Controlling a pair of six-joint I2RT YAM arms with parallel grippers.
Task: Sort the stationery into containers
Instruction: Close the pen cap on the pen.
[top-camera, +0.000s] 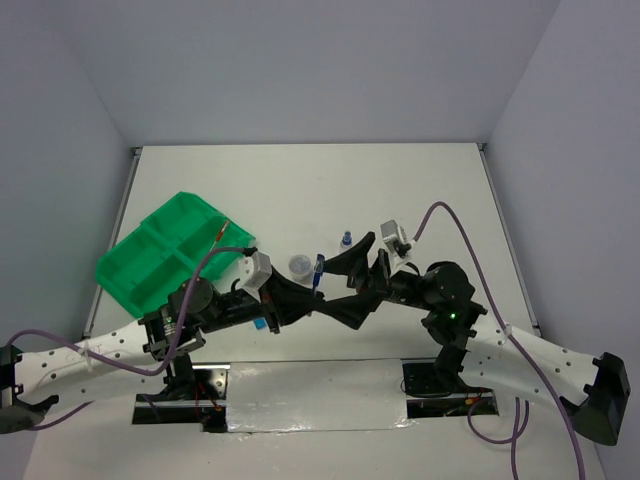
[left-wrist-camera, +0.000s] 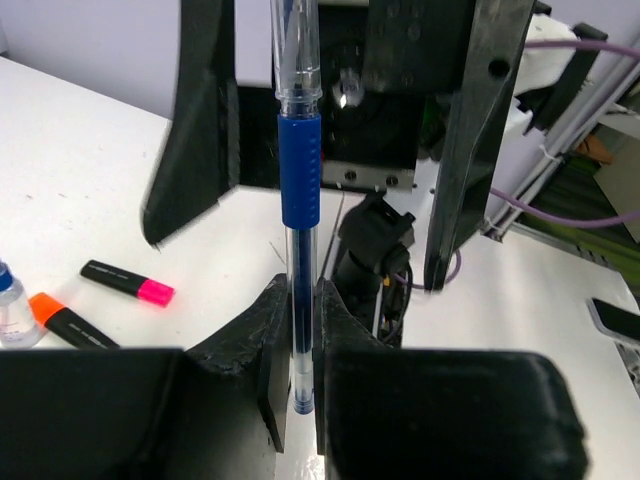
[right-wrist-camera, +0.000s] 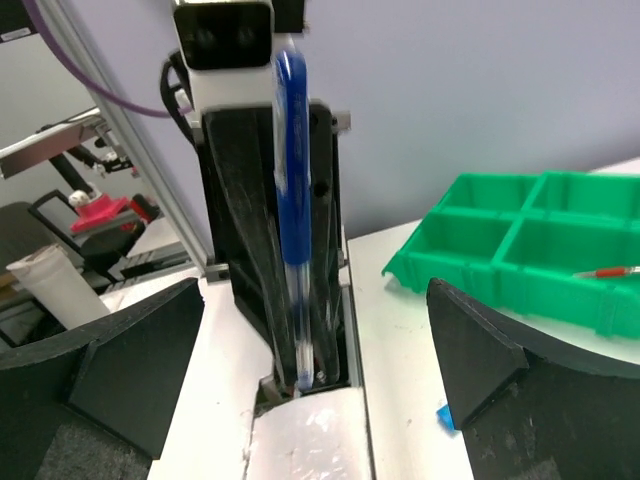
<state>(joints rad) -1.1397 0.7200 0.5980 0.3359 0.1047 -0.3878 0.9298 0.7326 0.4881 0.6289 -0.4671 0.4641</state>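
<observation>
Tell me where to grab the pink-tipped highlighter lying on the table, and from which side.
Grip the pink-tipped highlighter around the middle of its black barrel, coming down from above and closing across its narrow width. It lies flat on the table, so only its top and long sides are free; the orange highlighter lies apart.

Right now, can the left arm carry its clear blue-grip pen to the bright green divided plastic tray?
Probably yes: the right gripper stands open clear of the pen, and the tray lies close on the left.
</observation>
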